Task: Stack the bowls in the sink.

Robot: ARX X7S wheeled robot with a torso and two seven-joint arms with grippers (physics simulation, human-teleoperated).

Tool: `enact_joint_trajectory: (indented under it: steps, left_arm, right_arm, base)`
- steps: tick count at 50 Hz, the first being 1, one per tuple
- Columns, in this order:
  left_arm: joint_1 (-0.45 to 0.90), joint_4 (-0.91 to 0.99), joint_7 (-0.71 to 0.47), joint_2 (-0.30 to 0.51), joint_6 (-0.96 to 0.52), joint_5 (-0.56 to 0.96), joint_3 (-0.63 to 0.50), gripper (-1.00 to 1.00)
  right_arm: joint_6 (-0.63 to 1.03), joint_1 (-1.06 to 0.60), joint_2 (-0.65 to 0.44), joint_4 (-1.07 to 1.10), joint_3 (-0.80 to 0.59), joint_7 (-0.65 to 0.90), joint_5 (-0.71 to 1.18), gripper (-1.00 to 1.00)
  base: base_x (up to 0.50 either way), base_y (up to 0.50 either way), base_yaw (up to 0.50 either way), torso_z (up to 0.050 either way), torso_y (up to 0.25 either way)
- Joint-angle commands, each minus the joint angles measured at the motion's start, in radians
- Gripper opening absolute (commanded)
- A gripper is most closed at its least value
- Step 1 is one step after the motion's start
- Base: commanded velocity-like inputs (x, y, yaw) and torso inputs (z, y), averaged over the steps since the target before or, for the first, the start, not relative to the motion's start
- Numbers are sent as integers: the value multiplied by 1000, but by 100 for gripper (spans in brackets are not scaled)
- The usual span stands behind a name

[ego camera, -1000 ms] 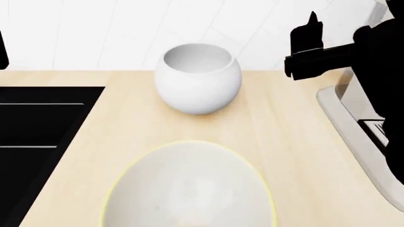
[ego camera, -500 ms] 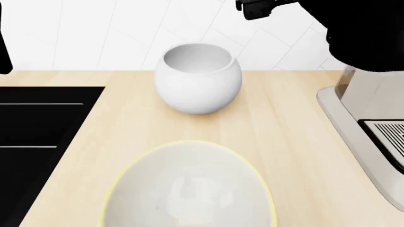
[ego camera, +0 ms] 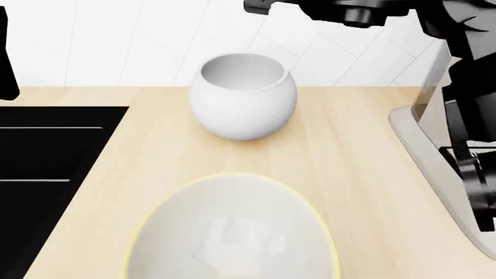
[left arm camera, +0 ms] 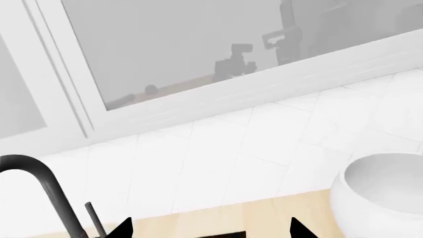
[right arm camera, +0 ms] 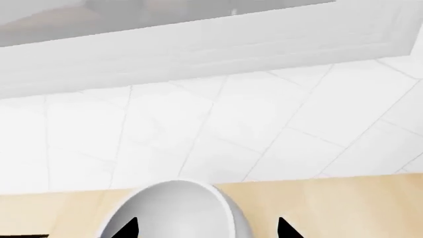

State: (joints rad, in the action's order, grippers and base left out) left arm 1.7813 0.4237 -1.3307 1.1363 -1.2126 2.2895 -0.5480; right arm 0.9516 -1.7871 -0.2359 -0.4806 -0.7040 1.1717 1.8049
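While the right arm (ego camera: 364, 11) reaches across the far top of the head view, the round white bowl (ego camera: 243, 96) sits on the wooden counter (ego camera: 364, 174) near the tiled wall (right arm camera: 218, 129). The wide bowl with the yellow rim (ego camera: 232, 232) sits nearer. The black sink (ego camera: 46, 157) is to the left. Both grippers, left (left arm camera: 208, 229) and right (right arm camera: 206, 229), have their tips apart and hold nothing.

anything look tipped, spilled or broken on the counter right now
Nothing stands out. The deep white bowl sits upright on the wooden counter, the wider yellow-rimmed bowl sits upright nearer the camera, both empty and apart. Neither is in the sink yet.
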Motion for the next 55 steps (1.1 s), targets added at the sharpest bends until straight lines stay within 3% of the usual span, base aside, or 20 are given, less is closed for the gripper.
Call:
enact_joint_trajectory:
  steps: [1, 28, 55]
  left_arm:
    - [-24, 12, 22, 9, 9, -15, 5, 100]
    - [-82, 39, 81, 48, 34, -56, 38, 100]
    - [-123, 56, 116, 61, 55, -94, 43, 100]
  right_arm:
    - [-109, -1, 105, -248, -18, -106, -63, 100]
    - [-107, -48, 232, -618, -185, -171, -167, 100]
    - [-228, -26, 235, -674, -678, -297, 212, 100]
  base:
    - [0, 0, 0, 0, 0]
    - [0, 0, 0, 0, 0]
    - [0, 0, 0, 0, 0]
